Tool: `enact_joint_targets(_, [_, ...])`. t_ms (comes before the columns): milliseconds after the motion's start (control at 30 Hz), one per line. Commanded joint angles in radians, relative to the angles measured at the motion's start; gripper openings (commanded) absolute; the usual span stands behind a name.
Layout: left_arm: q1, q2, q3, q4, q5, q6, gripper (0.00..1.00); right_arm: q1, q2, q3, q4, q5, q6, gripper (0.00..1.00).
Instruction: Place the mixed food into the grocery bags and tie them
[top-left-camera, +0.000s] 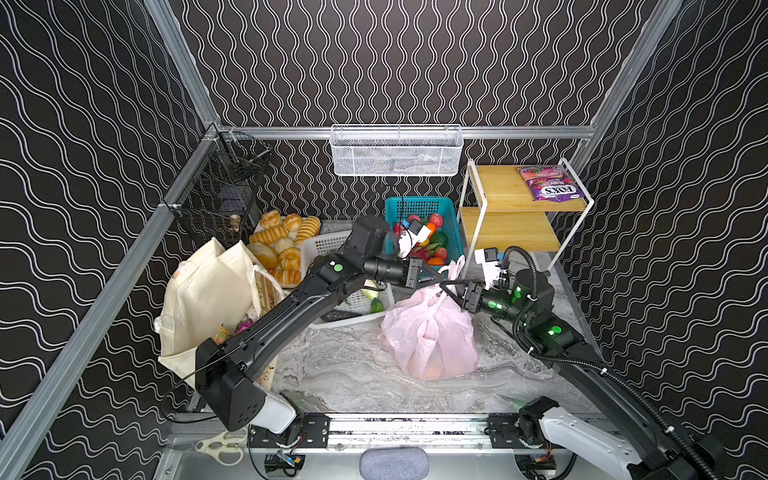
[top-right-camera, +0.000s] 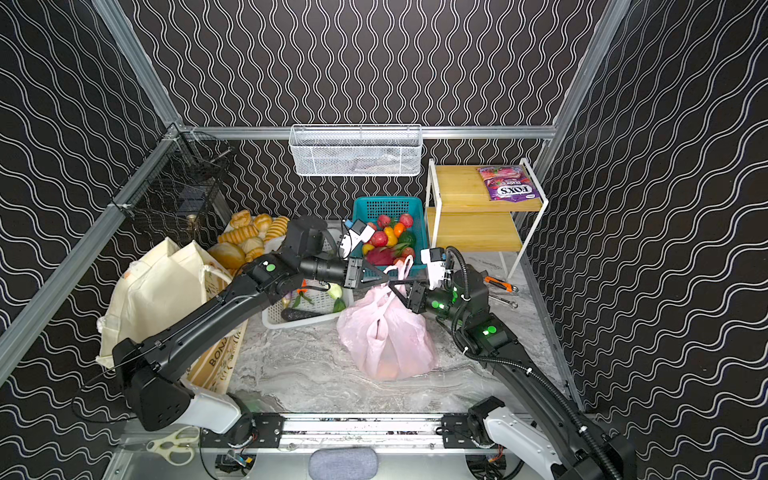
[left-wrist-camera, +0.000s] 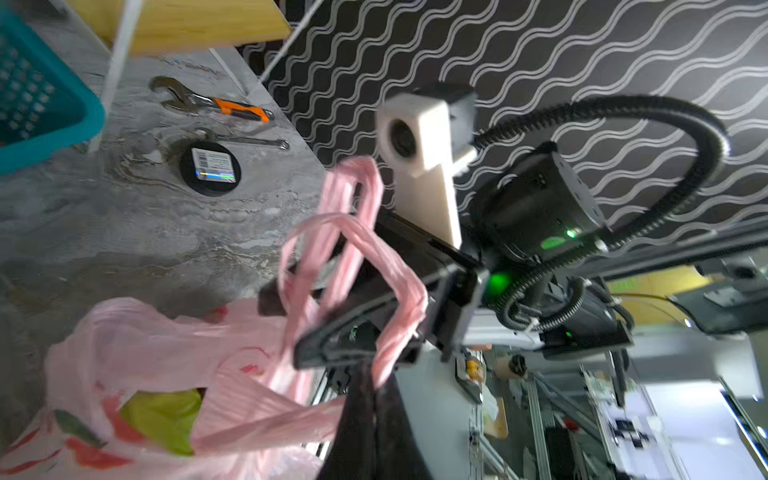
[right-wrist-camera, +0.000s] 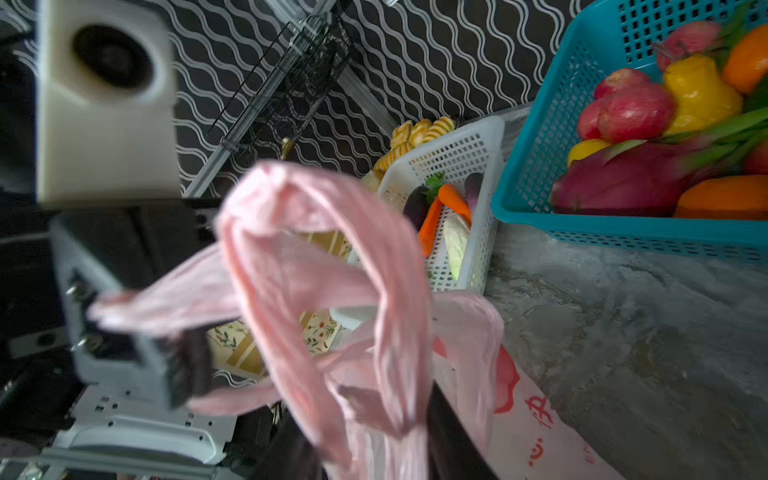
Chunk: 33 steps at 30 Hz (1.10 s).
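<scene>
Pink bag (top-left-camera: 430, 336) on marble tabletop (top-left-camera: 345, 370), wavy black walls (top-left-camera: 415, 62), left jaws clamping handle (left-wrist-camera: 409, 291), right jaws parted.

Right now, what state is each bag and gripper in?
pink plastic bag: full, upright on the table, handles raised.
canvas tote: standing, mouth open, items inside.
left gripper: shut on a bag handle.
right gripper: open, handle looped around its fingers.

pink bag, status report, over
Left gripper shut on a handle. Right gripper open, handles looped over it. Pink plastic bag filled, tie unfinished. Teal fruit basket close behind.
</scene>
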<state>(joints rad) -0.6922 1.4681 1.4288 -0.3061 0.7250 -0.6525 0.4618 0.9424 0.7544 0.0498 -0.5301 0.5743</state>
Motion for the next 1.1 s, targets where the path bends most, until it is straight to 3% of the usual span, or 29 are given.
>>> enact_joint_targets(0, [-0.002,-0.026,-0.043,0.163,-0.107,-0.125,0.00,-0.001,0.001,0.001,-0.009,-0.131,-0.116,0.49])
enact_joint_targets(133, [-0.002,-0.022,-0.054,0.220,-0.095,-0.179,0.00,0.000,0.004,-0.016,-0.042,-0.174,-0.215,0.59])
enact_joint_targets(367, [-0.002,-0.019,-0.077,0.368,-0.012,-0.312,0.00,-0.001,0.042,-0.039,0.014,-0.137,-0.288,0.74])
enact_joint_targets(500, [-0.003,-0.022,-0.055,0.273,-0.015,-0.281,0.00,0.000,0.055,-0.034,0.058,-0.126,-0.280,0.75])
enact_joint_targets(667, [-0.003,-0.034,-0.058,0.215,-0.032,-0.256,0.00,0.000,0.031,-0.076,0.190,-0.193,-0.197,0.76])
enact_joint_targets(767, [-0.003,-0.030,-0.056,0.185,-0.034,-0.244,0.00,0.000,0.012,-0.107,0.268,-0.225,-0.150,0.72])
enact_joint_targets(900, [-0.004,-0.026,-0.053,0.160,-0.045,-0.227,0.00,0.000,0.018,-0.102,0.272,-0.220,-0.123,0.58])
enact_joint_targets(1067, [-0.008,-0.032,-0.052,0.147,-0.077,-0.219,0.00,-0.001,0.026,-0.092,0.283,-0.207,-0.070,0.67])
